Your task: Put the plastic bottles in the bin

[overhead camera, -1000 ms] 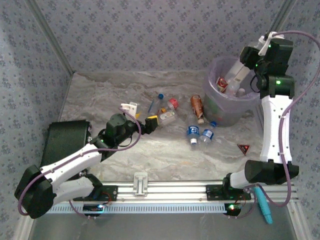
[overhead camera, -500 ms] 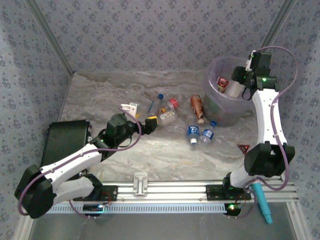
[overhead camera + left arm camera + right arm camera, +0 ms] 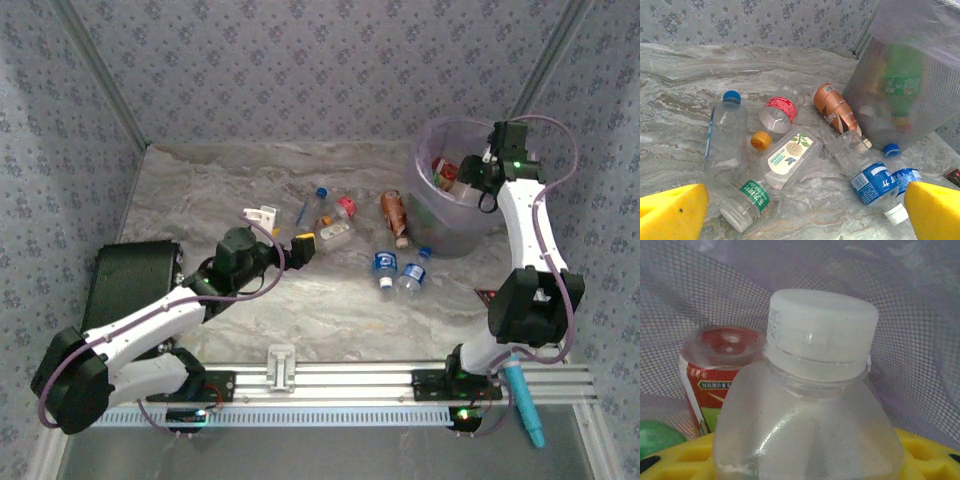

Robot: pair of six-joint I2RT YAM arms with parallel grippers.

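- right gripper [image 3: 472,172] sits in the mouth of the bin [image 3: 432,215], reaching in from the rim's 3 o'clock side; jaws narrow, clamped on a clear white-capped bottle [image 3: 812,405]
- right wrist view: that bottle stands cap-up between the yellow pads [image 3: 685,457], with mesh wall and lilac liner all around (so it is inside the bin, grip not let go)
- at 10 o'clock of it, a red-label bottle [image 3: 715,365] lies in the bin, base toward the camera; something green at 8 o'clock, can't tell what
- bin stands at 2 o'clock on the marble table [image 3: 200,200]
- left gripper [image 3: 300,247]: jaws spread wide, nothing between them, at 8 o'clock of the loose bottles mid-table
- left wrist view, bottles lying on the table: blue-cap clear bottle [image 3: 725,135] at 9 o'clock, green-label bottle [image 3: 747,200] at 7, yellow-cap bottle [image 3: 790,157] in the centre, red-band bottle [image 3: 777,111] at 11
- orange-brown bottle [image 3: 835,109] at 1 o'clock, its neck end close to the bin wall
- two blue-label bottles [image 3: 870,180] side by side at 4 o'clock, just beside the bin
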